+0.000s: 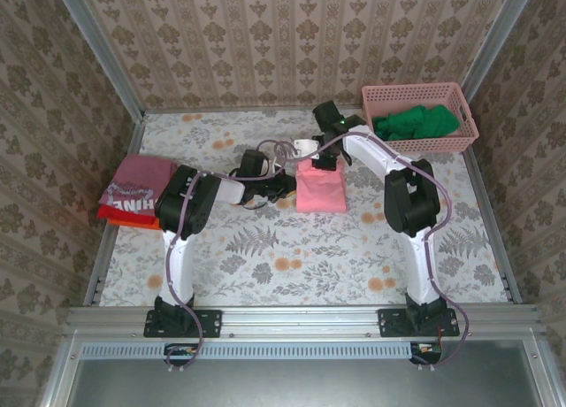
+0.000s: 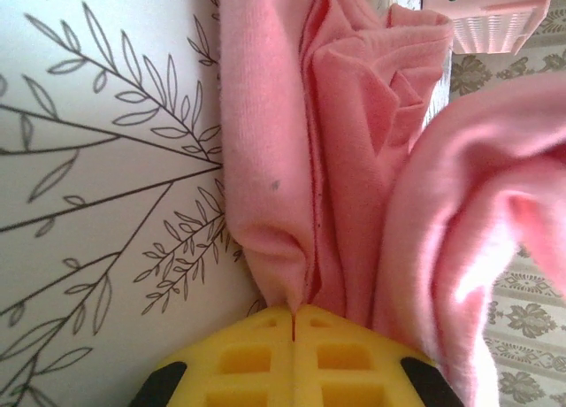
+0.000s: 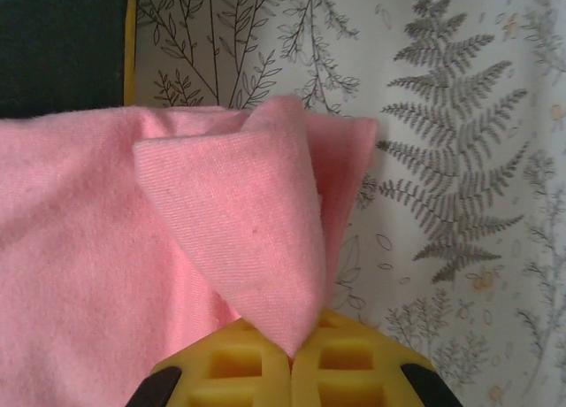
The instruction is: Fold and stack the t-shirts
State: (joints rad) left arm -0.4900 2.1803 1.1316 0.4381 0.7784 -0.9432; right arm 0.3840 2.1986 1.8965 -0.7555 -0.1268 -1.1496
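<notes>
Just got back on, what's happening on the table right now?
Both arms are working the salmon-pink t-shirt mid-table: the left claw and right claw are each shut on a pinch of its fabric. The dusty-red lettered shirt lies on the orange-red shirt at the left edge. The pink basket holds green cloth.

Pink basket (image 1: 411, 97) far right corner; green cloth (image 1: 416, 124) inside.

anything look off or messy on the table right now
Nothing spilled or damaged. The salmon-pink t-shirt mid-table has bunched, lifted edges, one pinched in the left tool and one in the right tool. The dusty-red shirt, stacked on the orange-red shirt, pokes over the left edge of the table.
</notes>
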